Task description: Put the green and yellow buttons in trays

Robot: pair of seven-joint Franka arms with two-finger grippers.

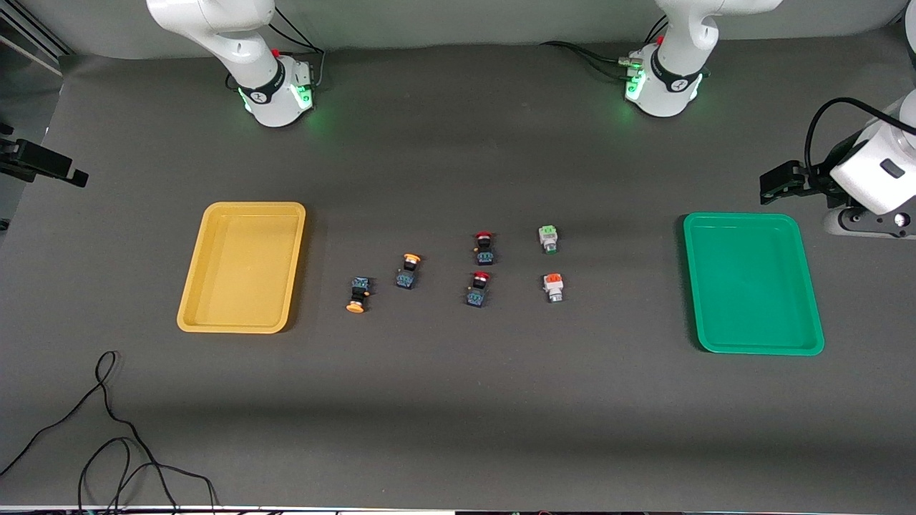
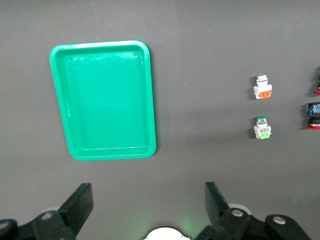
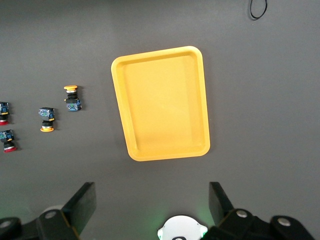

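Note:
Two yellow-capped buttons (image 1: 357, 295) (image 1: 408, 271) lie beside the empty yellow tray (image 1: 243, 268). The white button with green top (image 1: 548, 239) and the one with orange top (image 1: 552, 287) lie toward the empty green tray (image 1: 751, 282). Both grippers are in the front view. My left gripper (image 2: 148, 192) is open and empty, high above the table, looking down on the green tray (image 2: 105, 100) and the white buttons (image 2: 262, 128) (image 2: 263, 87). My right gripper (image 3: 151, 192) is open and empty, high over the yellow tray (image 3: 162, 102) and the yellow-capped buttons (image 3: 72, 97) (image 3: 46, 120).
Two red-capped switches (image 1: 484, 247) (image 1: 477, 289) lie between the yellow-capped and the white buttons. A loose black cable (image 1: 107, 429) lies near the front camera. My left arm hangs above the table by the green tray; a black mount (image 1: 43, 168) sits at the right arm's end.

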